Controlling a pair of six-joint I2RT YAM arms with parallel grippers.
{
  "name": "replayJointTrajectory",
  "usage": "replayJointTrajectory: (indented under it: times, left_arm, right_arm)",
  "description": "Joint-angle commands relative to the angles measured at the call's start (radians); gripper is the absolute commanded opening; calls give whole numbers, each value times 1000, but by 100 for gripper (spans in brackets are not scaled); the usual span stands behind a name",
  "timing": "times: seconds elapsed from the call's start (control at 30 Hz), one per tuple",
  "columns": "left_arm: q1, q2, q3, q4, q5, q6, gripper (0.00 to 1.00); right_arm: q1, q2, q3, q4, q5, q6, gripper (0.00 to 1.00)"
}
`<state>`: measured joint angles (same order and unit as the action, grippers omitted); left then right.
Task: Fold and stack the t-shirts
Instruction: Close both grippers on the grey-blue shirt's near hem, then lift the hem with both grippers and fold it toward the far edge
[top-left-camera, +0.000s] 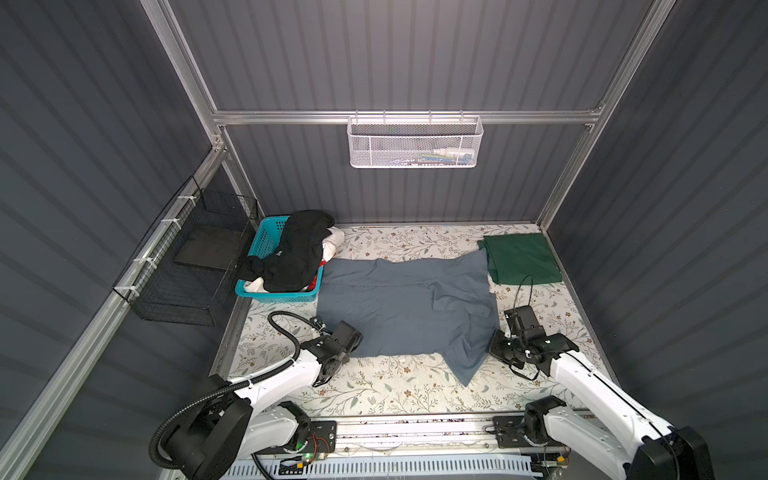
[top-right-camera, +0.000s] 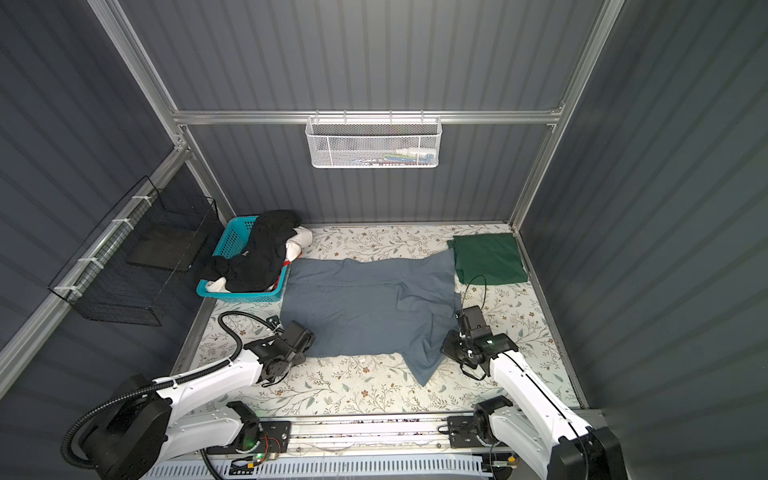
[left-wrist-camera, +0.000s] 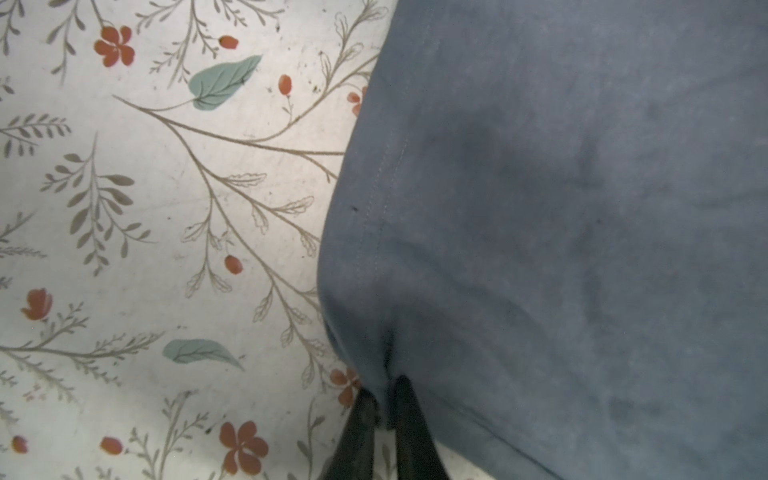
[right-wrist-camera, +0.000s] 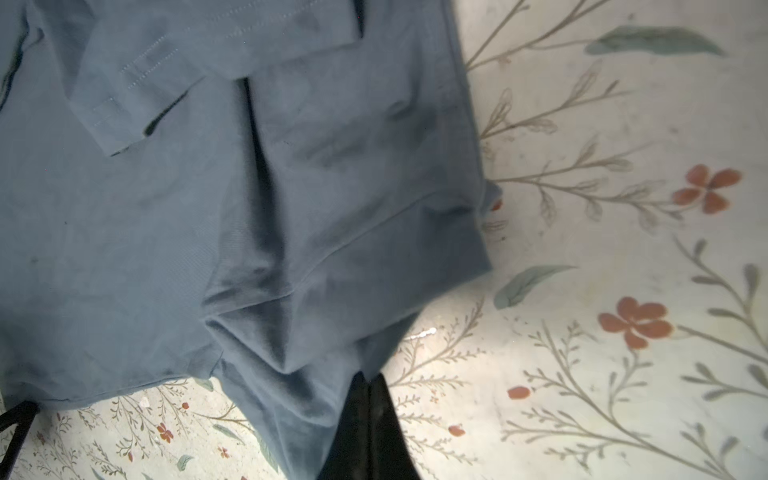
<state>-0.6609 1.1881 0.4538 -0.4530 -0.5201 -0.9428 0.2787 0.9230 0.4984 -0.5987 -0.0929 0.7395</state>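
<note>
A slate blue-grey t-shirt (top-left-camera: 399, 303) (top-right-camera: 365, 307) lies spread across the middle of the floral table, its near right part rumpled, with a flap trailing toward the front. My left gripper (left-wrist-camera: 384, 388) is shut on a pinch of the hem (left-wrist-camera: 374, 249) at the near left corner (top-left-camera: 351, 334). My right gripper (right-wrist-camera: 371, 376) is shut on the bunched near right edge (right-wrist-camera: 299, 332), beside a folded-over sleeve (right-wrist-camera: 137, 83). A folded dark green t-shirt (top-left-camera: 521, 257) (top-right-camera: 488, 257) rests at the back right. Black (top-left-camera: 295, 249), white (top-left-camera: 334, 243) and red (top-left-camera: 316, 280) t-shirts are heaped in the basket.
The turquoise lattice basket (top-left-camera: 266, 241) (top-right-camera: 232, 237) stands at the back left, touching the blue-grey shirt's far corner. A black wire rack (top-left-camera: 183, 266) hangs on the left wall and a white mesh basket (top-left-camera: 415, 143) on the back rail. Aluminium rails edge the table (top-left-camera: 395, 395).
</note>
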Motion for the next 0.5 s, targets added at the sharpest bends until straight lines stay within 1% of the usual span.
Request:
replayJointTrajectory:
  times: [0.0,0.03,0.07,0.13,0.27,0.47]
  left_arm:
    - [6,0,31,-40,16,21,4]
    - [6,-5,34,-44,18,24,3]
    - [6,-13,36,-50,22,28,0]
    - [6,-31,39,-56,28,33,0]
    - [6,-65,43,-50,42,51,0]
    - [6,-99,62,-76,41,69,0]
  right_arm:
    - [8,-42,35,-102,48,-11,0]
    - [9,-50,44,-131,72,-2,0]
    - [10,-60,54,-158,93,-2,0]
    - [13,-80,65,-200,113,3,0]
    - [22,-117,70,-229,108,27,0]
    - [54,-123,81,-272,117,52,0]
